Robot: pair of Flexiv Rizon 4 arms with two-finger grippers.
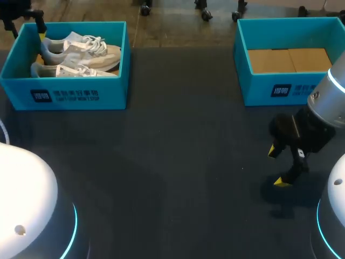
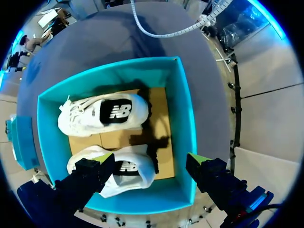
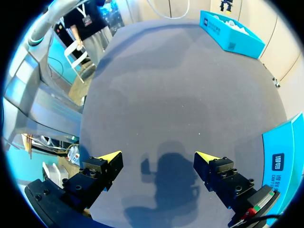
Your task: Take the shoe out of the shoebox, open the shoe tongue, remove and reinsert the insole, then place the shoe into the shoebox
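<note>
A: Dark grey table, two teal boxes well apart along its far side. Which step?

B: The first, most likely — getting the shoe out. Lies in the left shoebox on the cardboard floor, just beside a second shoe. Neither lifted yet.

A: And the next move?

B: Calls for lowering between the box walls, closing on the nearer shoe's collar or heel, then lifting straight up — no snagging the laces, no dragging the neighbour along.

A: Pose of the arms?

B: As for the left gripper: hangs above that box, pointing down into it, fingers spread wide and holding nothing. One finger over the far shoe's end, the other by the box wall. As for the right gripper: hovers over bare table on the robot's side of the right shoebox, well apart from the shoes. Fingers likewise wide, nothing between them.
</note>
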